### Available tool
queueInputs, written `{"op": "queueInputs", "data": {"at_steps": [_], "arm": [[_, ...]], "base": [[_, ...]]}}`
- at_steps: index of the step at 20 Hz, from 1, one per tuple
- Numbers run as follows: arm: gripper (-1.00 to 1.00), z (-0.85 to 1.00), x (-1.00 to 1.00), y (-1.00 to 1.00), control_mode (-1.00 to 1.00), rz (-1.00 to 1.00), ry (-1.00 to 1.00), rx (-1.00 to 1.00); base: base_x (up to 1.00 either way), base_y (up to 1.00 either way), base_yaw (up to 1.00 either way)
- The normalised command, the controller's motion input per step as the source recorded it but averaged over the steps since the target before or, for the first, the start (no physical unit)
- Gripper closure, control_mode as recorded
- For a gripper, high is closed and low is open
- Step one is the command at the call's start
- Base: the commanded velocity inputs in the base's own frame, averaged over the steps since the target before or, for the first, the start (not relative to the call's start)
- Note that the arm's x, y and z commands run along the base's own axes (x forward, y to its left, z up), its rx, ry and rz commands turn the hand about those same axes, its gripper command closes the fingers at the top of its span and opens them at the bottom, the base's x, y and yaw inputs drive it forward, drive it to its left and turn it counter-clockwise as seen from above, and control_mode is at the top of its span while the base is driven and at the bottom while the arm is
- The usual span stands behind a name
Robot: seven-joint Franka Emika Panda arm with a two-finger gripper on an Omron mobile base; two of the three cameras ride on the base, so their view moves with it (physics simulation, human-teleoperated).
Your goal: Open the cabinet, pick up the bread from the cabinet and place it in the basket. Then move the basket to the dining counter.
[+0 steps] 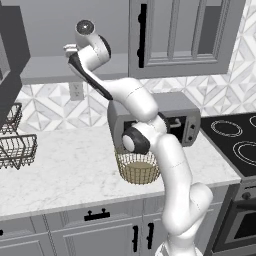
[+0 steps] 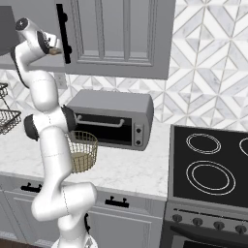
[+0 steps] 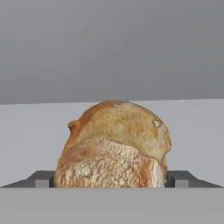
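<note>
In your hand view the bread [image 3: 114, 146] is close up, resting on the pale grey cabinet shelf [image 3: 26, 135]. Its lower edge is hidden behind the flat grey band across the bottom of the picture, so you cannot see where it meets the shelf. The gripper [image 3: 109, 179] has one dark fingertip [image 3: 41, 179] showing at 8 o'clock of the loaf and the other at 4 o'clock. The jaws stand spread nearly as wide as they go, flanking the bun. Whether the pads actually touch the crust you cannot tell, since the loaf hides their inner faces. Treat it as straddled, not clamped.

In your left base view the arm [image 1: 170, 165] reaches up toward 10 o'clock, and the hand points away into the open cabinet [image 1: 75, 65], so the fingers themselves are hidden behind the wrist. In your right base view a small tan patch of bread [image 2: 54, 50] shows just beside the hand, next to the cabinet door [image 2: 116, 34] with its black bar handle [image 2: 63, 34].

The basket [image 1: 137, 169] stands on the marble worktop [image 1: 65, 170] in front of the toaster oven [image 1: 172, 117]; the arm covers part of its rim in both base views. Wire racks [image 1: 15, 145] are cut off at the 9 o'clock edge, and the stove [image 2: 213, 164] at the 3 o'clock edge.
</note>
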Motion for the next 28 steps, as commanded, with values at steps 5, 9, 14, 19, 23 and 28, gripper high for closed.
{"op": "queueInputs", "data": {"at_steps": [5,9,14,19,23,28], "arm": [[1.00,-0.06,-0.39,0.14,-1.00,0.00,-0.01,0.00],[1.00,-0.06,-0.38,0.15,-1.00,0.00,-0.03,0.00],[1.00,0.02,-0.52,0.12,-1.00,0.00,-0.02,0.00],[1.00,0.03,-0.69,0.18,-1.00,0.00,-0.03,0.00],[1.00,0.00,-0.77,0.15,-1.00,0.00,-0.01,0.00],[1.00,0.00,-0.83,0.01,-1.00,0.00,0.00,0.00]], "base": [[0.00,0.00,0.00],[0.00,0.00,0.00],[0.00,0.00,0.00],[0.00,0.00,0.00],[0.00,0.00,0.00],[0.00,0.00,0.00]]}}
